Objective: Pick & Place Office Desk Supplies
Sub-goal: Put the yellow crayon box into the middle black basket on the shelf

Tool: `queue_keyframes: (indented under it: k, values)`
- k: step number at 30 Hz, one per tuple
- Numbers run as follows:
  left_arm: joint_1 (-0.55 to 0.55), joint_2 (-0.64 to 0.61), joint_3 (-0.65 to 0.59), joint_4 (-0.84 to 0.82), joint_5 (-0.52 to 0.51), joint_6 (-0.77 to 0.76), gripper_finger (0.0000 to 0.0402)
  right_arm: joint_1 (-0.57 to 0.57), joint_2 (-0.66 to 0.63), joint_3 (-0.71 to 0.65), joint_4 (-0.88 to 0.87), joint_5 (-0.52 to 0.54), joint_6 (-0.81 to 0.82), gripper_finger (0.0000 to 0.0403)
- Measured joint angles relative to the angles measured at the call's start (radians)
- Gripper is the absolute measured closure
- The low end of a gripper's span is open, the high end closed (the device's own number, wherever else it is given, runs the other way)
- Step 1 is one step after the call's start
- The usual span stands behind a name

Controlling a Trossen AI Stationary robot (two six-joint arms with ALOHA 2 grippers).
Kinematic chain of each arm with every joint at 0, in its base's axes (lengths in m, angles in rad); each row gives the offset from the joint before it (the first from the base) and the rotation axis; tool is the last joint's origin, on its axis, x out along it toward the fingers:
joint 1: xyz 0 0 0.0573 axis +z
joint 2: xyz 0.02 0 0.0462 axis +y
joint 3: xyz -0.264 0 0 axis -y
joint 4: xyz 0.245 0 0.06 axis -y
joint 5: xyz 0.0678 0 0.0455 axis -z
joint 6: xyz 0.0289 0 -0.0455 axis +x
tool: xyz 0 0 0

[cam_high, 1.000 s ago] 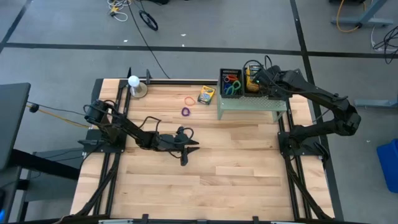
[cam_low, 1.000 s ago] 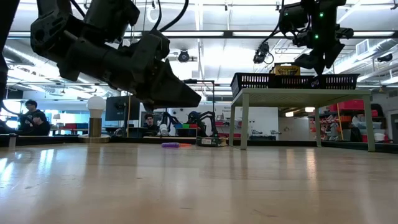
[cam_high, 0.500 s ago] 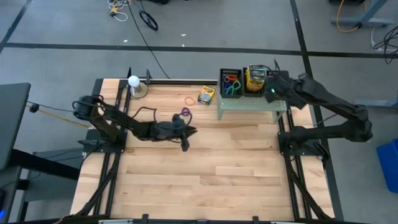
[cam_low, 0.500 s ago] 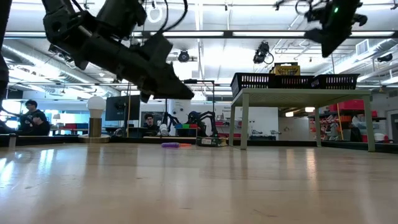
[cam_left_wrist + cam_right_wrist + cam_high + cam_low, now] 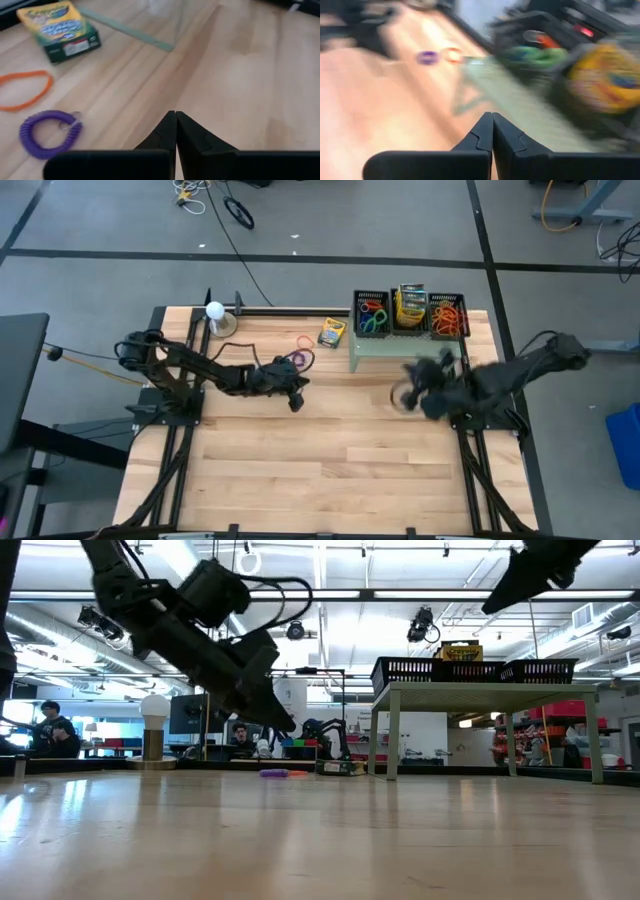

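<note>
A purple coil ring (image 5: 50, 134), an orange rubber band (image 5: 25, 90) and a yellow-and-green crayon box (image 5: 60, 30) lie flat on the wood near the far edge. In the high view they are the ring (image 5: 297, 360), the band (image 5: 303, 340) and the box (image 5: 331, 332). My left gripper (image 5: 296, 402) hangs shut and holds nothing, just near of the ring; its own view (image 5: 175, 120) shows the fingers together. My right gripper (image 5: 405, 395), blurred, is over the table near of the stand, shut and holding nothing (image 5: 492, 120).
A pale green perforated stand (image 5: 405, 350) at the far right carries three black baskets: coloured rings (image 5: 371, 315), crayon boxes (image 5: 410, 305) and orange bands (image 5: 448, 315). A white ball on a round base (image 5: 215, 315) stands far left. Bare wood fills the near half.
My left gripper has gone toward the far edge, closer to the purple ring, and its fingers have come together. My right gripper has swung fast from over the right-hand basket toward the near edge, off the stand and out over the table.
</note>
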Motion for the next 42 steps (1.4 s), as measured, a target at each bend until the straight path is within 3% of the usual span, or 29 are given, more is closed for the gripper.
queue_keyframes:
  k: [7, 11, 21, 29, 36, 42]
  values:
    - [0.174, 0.0, 0.182, -0.302, 0.046, -0.003, 0.0393, 0.257, 0.109, -0.125, 0.31, 0.089, 0.0, 0.04]
    - [0.288, 0.016, 0.287, -0.4, 0.142, -0.009, 0.0385, 0.34, 0.195, -0.125, 0.391, 0.124, -0.008, 0.0401]
    - [0.46, 0.26, 0.504, -0.458, 0.295, -0.016, 0.0293, 0.387, 0.304, -0.125, 0.447, 0.144, -0.008, 0.0401]
    - [0.487, 0.435, 0.747, -0.594, 0.297, -0.012, 0.023, 0.386, 0.305, -0.125, 0.442, 0.143, -0.008, 0.0401]
    - [0.492, 0.513, 0.869, -0.755, 0.274, 0.006, 0.0246, 0.386, 0.305, -0.125, 0.436, 0.142, -0.016, 0.0401]
    - [0.493, 0.512, 0.889, -0.838, 0.273, 0.034, 0.0317, 0.386, 0.305, -0.125, 0.438, 0.142, -0.016, 0.0401]
